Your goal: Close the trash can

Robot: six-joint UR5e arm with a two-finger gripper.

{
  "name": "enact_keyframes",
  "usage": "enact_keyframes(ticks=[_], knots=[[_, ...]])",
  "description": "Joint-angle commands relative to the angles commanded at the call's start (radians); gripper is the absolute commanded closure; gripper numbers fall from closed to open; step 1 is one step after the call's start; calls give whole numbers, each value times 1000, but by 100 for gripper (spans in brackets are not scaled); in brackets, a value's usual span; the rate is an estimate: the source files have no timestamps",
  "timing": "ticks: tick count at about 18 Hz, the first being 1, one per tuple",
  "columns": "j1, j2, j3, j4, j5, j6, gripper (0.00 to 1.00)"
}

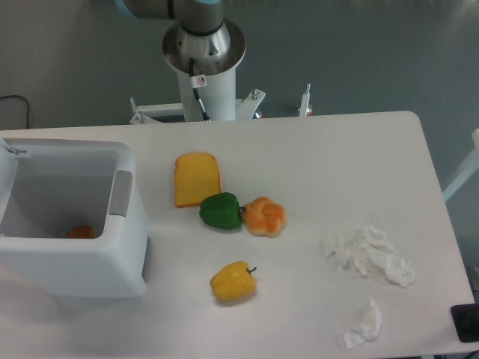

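Observation:
The trash can (97, 265), a big boxy white bin, stands at the table's left edge with its top open. A grey latch tab (120, 194) sits on its right rim. Inside, at the bottom, lies a small orange item (81, 232). A sliver of the raised lid (6, 161) shows at the far left edge of the picture. Only the arm's base column (203, 56) is visible at the back of the table; the gripper is out of view.
Right of the bin lie a yellow-orange bread slice (197, 179), a green pepper (221, 211), an orange pastry (265, 216) and a yellow pepper (233, 282). Crumpled white tissues (372, 255) and a smaller wad (364, 324) sit near the right front.

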Motion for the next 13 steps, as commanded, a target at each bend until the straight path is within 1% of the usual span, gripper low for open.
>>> enact_keyframes(ticks=[7,8,13], knots=[[3,-5,3,2,11,-2,0],[5,0,0,3,32,-2,0],[11,6,-9,2,210,-3,0]])
